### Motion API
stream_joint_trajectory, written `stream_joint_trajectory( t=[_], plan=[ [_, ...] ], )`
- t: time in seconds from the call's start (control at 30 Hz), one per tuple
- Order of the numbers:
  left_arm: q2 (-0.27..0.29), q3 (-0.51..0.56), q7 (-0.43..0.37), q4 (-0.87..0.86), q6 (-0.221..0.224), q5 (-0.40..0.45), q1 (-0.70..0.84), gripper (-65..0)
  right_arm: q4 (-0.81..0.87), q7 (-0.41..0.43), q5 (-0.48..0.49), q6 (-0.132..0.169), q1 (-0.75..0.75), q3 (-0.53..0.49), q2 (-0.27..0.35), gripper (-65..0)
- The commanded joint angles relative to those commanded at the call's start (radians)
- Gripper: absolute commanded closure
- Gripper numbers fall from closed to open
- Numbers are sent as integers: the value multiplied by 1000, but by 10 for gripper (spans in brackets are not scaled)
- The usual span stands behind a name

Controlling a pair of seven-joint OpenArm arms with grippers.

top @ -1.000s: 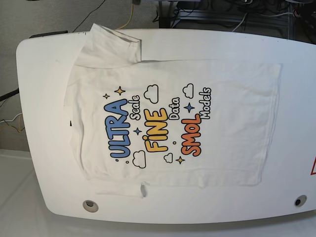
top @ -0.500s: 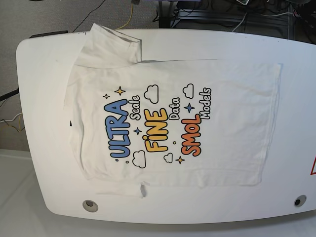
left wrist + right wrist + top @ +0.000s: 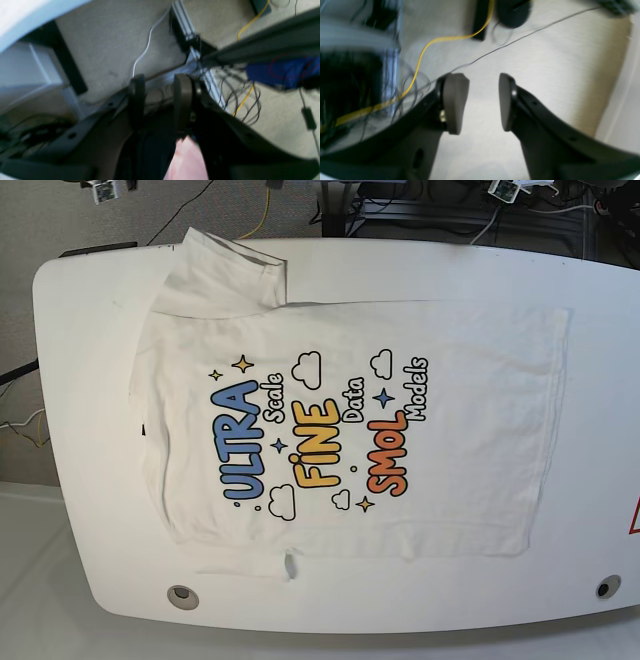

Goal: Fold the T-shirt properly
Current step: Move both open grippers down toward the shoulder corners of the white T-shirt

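Note:
The white T-shirt (image 3: 470, 410) lies flat, print side up, on the white table (image 3: 90, 330) in the base view. Its collar is at the left and its hem at the right. The blue, yellow and orange print (image 3: 320, 435) is in the middle. One sleeve (image 3: 225, 270) spreads at the top left; the other (image 3: 250, 564) is bunched at the bottom edge. A small black tag (image 3: 143, 430) shows at the collar. My left gripper (image 3: 159, 100) and right gripper (image 3: 480, 102) are both open and empty, over the floor, away from the shirt.
The table has two round holes near its front edge (image 3: 182, 596) (image 3: 608, 586). Cables, a yellow cord (image 3: 420, 57) and a metal frame (image 3: 195, 57) lie on the floor behind the table. Small white arm parts (image 3: 105, 188) (image 3: 505, 188) show at the base view's top edge.
The shirt has not moved. Small white arm parts have come into view at the top edge of the base view, at the left and right.

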Motion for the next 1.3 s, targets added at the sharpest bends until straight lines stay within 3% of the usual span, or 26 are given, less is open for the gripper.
stream_joint_trajectory(
  t=[0.17, 0.43, 0.63, 0.77, 0.83, 1.03, 1.3],
  plan=[
    [-7, -21, 28, 73, 2, -9, 24, -190, 96, -17, 31, 10, -29, 60, 2, -184],
    [-6, -9, 51, 185, 18, 2, 22, -229, 159, -111, -77, -32, 0, -56, 5, -258],
    [-5, -19, 84, 226, 14, -15, 11, -226, 165, -136, -86, -24, 44, -60, -6, -269],
    [-5, -31, 120, 241, 12, -33, -1, -211, 153, -168, -64, 12, 97, -32, -34, -245],
    [0, -59, 141, 259, 13, -46, -3, -201, 150, -225, -52, 72, 156, -5, -70, -211],
    [3, -107, 144, 280, 9, -57, -12, -202, 165, -278, 10, 122, 232, 49, -122, -210],
    [6, -221, 129, 310, 2, -87, -42, -250, 237, -387, 164, 195, 374, 174, -187, -220]
  ],
)
